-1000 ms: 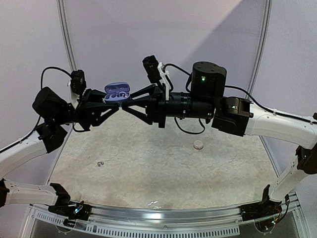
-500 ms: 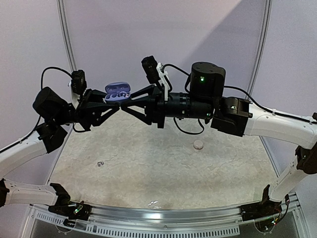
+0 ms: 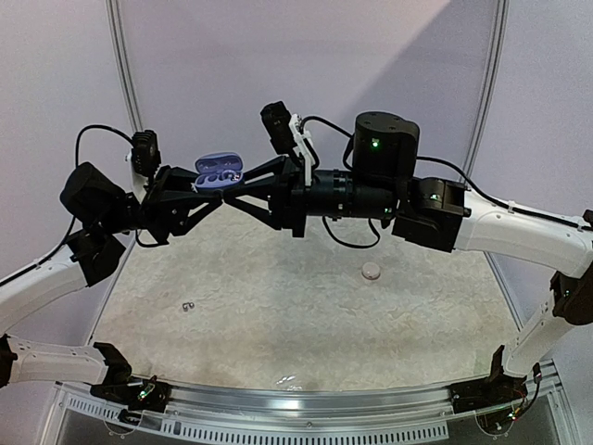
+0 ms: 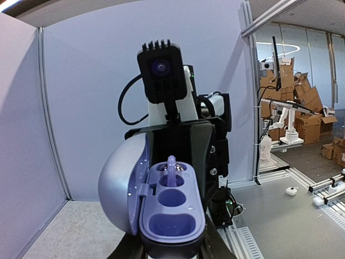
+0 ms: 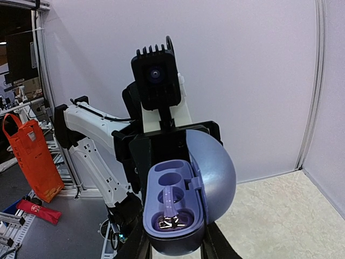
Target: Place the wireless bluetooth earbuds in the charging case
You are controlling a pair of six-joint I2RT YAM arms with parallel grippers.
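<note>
The lilac charging case (image 3: 219, 171) hangs open in mid-air, high over the table, between both arms. My left gripper (image 4: 172, 244) is shut on its dark base, lid swung up. My right gripper (image 5: 173, 245) comes from the opposite side, and its fingers press the same base. One of the earbuds (image 5: 176, 215), with a lilac stem and shiny bits, lies in the end socket nearest the right wrist, its stem (image 4: 172, 168) sticking up. The other sockets are bare. A tiny dark earbud (image 3: 188, 306) lies on the table at the left.
A small whitish round piece (image 3: 371, 271) rests on the pale mat (image 3: 278, 315) right of centre. Both arms span the back of the table, their fingers overlapping at the case. The metal front rail (image 3: 306, 400) runs along the near edge.
My right gripper's jaws have narrowed round the case and the right wrist has crept slightly left. The left arm and the case have stayed put.
</note>
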